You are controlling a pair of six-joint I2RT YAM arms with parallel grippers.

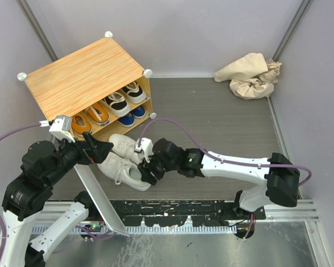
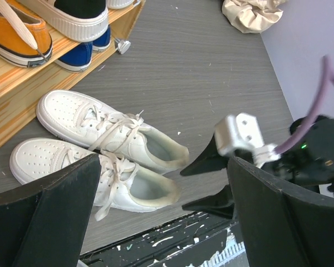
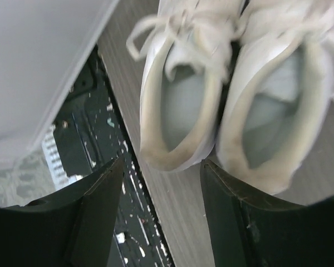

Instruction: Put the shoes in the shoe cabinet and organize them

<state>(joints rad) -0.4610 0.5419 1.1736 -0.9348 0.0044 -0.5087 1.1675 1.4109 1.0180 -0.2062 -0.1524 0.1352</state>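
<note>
**Sneakers: white pair on table, both jaws open**

Top view. Cabinet [image 1: 86,75] stands far left with its open front toward the arms. On the upper shelf I see the orange pair [image 1: 98,114] and the black pair [image 1: 117,104] in a row. The blue pair [image 1: 127,118] is on the level below, under the black. The white pair [image 1: 122,160] is outside, on the table [image 1: 222,122] just in front of the cabinet. Its shoes lie side by side, toes to my left. Left gripper [image 1: 103,150] is at the toe end and right gripper [image 1: 146,171] at the heel end. I cannot tell contact from up here. A white panel [image 1: 97,192] slants from beside the cabinet to the near edge. A cloth [image 1: 249,75] is bunched in the far right corner, well apart.

Left wrist. Fingers [image 2: 50,217] are spread wide with nothing held. The white pair [image 2: 100,133] shows in the gap beyond them, the two shoes touching along their sides. The right gripper [image 2: 192,186] points at the heels, its tips near them. The shelf edge, the orange, black and blue shoes and a knob [image 2: 122,45] sit upper left.

Right wrist. Fingers [image 3: 94,217] stand moderately apart and empty. Two heel openings of the white pair [image 3: 178,111] fill the view just ahead. One heel lines up with the gap but is not between the pads. The panel [image 3: 39,67] is at upper left.
</note>
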